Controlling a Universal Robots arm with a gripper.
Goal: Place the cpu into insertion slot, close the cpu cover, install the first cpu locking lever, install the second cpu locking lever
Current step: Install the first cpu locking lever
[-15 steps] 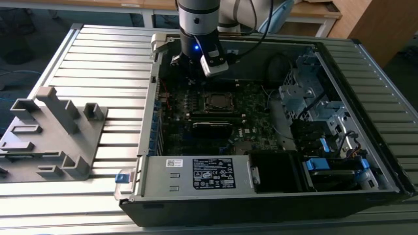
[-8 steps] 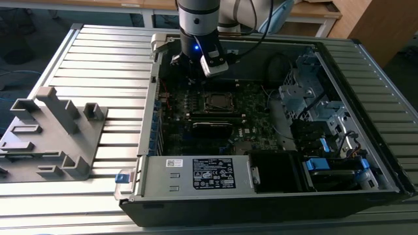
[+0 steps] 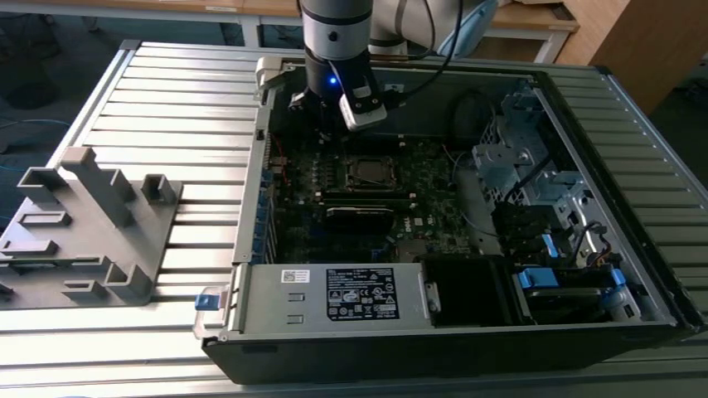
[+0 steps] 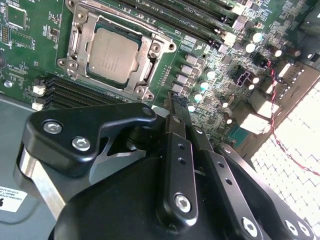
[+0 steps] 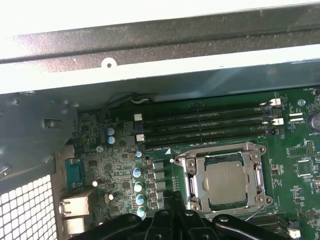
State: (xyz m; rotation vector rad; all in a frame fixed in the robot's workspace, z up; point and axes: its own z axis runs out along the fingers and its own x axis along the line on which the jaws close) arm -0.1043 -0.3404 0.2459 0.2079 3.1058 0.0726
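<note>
An open computer case (image 3: 249, 217) lies on the table (image 3: 166, 99). On the exterior view's left of the case, a fixture (image 3: 99, 220) stands on the table. Inside the case lies the motherboard (image 3: 432, 195). The cpu (image 3: 369, 171) sits in its socket in the middle of it, and the cpu cover (image 4: 76, 47) lies flat around it. The power supply box (image 3: 332, 294) is in the near end. The drive cage (image 3: 520, 157) is on the exterior view's right. The gripper (image 4: 175, 102) hangs above the board, on the exterior view's left of the cpu.

Open air above the cpu cover (image 4: 146, 56); case wall (image 5: 150, 82) stands nearby.
</note>
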